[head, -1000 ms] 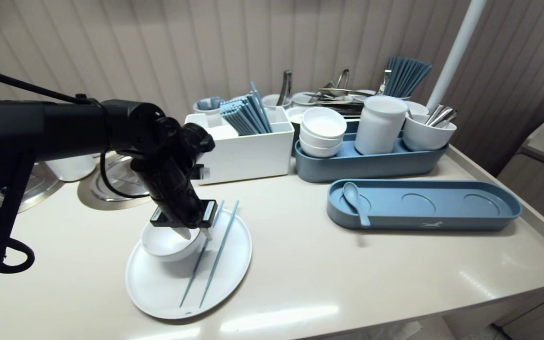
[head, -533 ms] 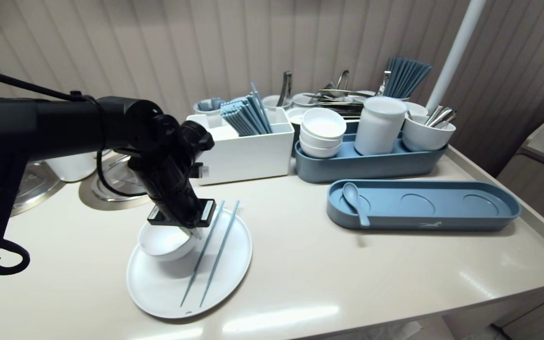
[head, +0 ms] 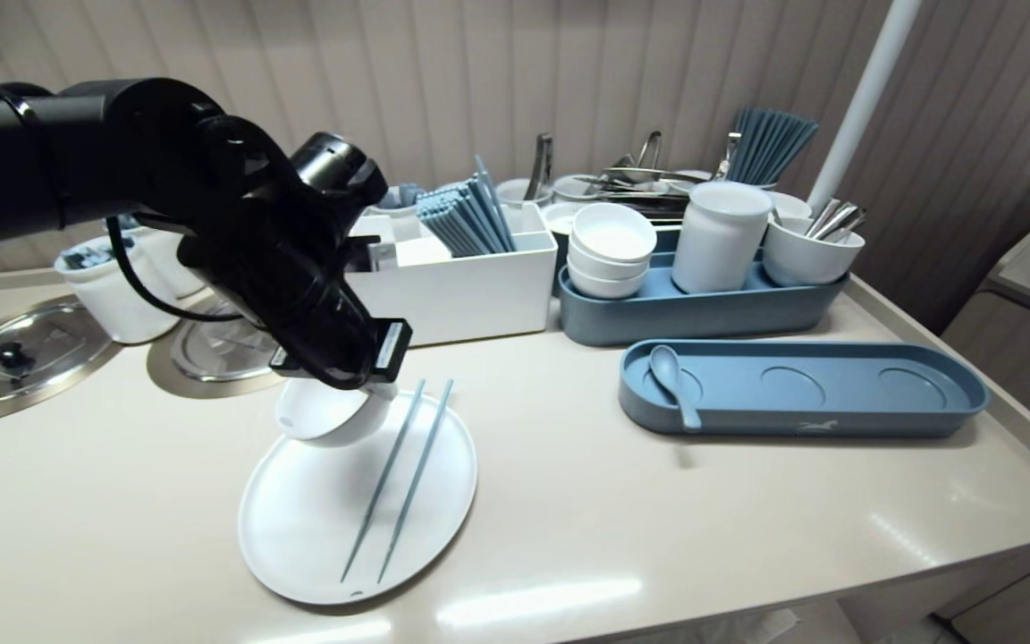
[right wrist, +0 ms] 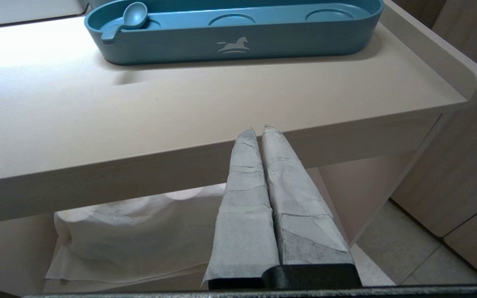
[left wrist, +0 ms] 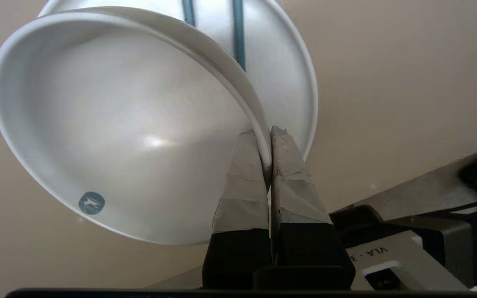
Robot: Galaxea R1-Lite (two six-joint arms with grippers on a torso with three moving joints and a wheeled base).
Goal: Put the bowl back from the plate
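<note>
Bowl (head: 323, 413) pinched at rim, tilted over plate (head: 300, 528).
Seems light, stiff, slick, breakable; left gripper (left wrist: 265, 134) clamped on thin rim; right gripper (right wrist: 259, 131) idle, closed.

Glossy, smooth white glaze, ceramic in look, on bowl (head: 323, 413) and plate (head: 300, 528). Matt blue plastic on chopsticks (head: 383, 483), tray (head: 882, 422) and spoon (head: 665, 362). Smooth beige surface (head: 613, 528) with a soft sheen, catching light in streaks. Brushed metal on round lids (head: 59, 344). Matt grey tape, creased and rough, around fingers (left wrist: 242, 178) of left gripper (left wrist: 265, 134); matt black plastic casing behind. Crumpled white sheet (right wrist: 131, 236), paper or cloth, below the surface.
</note>
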